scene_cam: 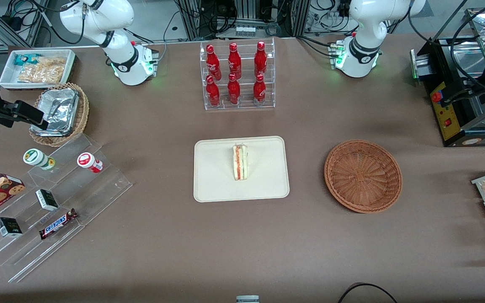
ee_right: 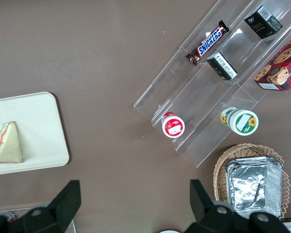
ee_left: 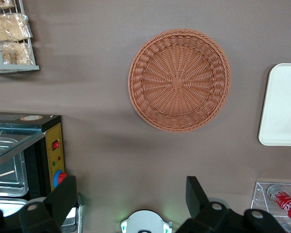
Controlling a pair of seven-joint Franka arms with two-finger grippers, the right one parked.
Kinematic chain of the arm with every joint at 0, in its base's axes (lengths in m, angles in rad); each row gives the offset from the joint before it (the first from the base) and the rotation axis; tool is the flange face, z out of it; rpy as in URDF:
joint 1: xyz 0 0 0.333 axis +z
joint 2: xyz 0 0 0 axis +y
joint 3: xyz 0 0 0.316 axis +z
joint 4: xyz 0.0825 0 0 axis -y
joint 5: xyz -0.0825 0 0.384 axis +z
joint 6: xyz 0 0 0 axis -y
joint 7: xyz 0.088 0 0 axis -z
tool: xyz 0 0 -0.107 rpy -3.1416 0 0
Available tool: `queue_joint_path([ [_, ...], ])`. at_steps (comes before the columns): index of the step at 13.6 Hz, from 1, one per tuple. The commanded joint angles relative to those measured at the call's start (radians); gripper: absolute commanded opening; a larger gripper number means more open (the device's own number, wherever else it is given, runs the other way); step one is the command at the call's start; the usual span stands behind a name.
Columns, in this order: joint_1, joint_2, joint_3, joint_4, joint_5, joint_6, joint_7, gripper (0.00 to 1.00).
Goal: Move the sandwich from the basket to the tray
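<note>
The tray [scene_cam: 213, 176] sat in the middle of the table. The sandwich [scene_cam: 240, 162] lay on it, close to the middle of the tray. It was a little white wedge, and its pink stripe of filling showed from above.

Next came the basket [scene_cam: 363, 175], a bit nearer the working arm's end of the table and apart from the tray. Nothing was in it. So the job looked done, because the sandwich was on the tray and not in the basket.

The gripper [ee_left: 131, 199] hung high over the table near the basket, between it and the arm's own base. Its two fingers [ee_left: 63, 194] were spread wide and held nothing.

The sandwich was probably very light and very soft. A hard squeeze would likely squash the bread and push the filling out. The slices might also slide apart, since only the filling joined them. The best place to hold it seemed to be the two flat bread sides, near the thick part of the wedge, with a gentle pinch. The thin corner looked too weak to hold.
</note>
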Motion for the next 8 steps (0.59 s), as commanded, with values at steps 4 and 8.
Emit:
queue_joint_path([
  [4,-0.025,0.116,0.008,0.138,-0.047,-0.011,0.000,1.00],
  [8,-0.022,0.114,0.009,0.138,-0.037,-0.008,0.009,1.00],
])
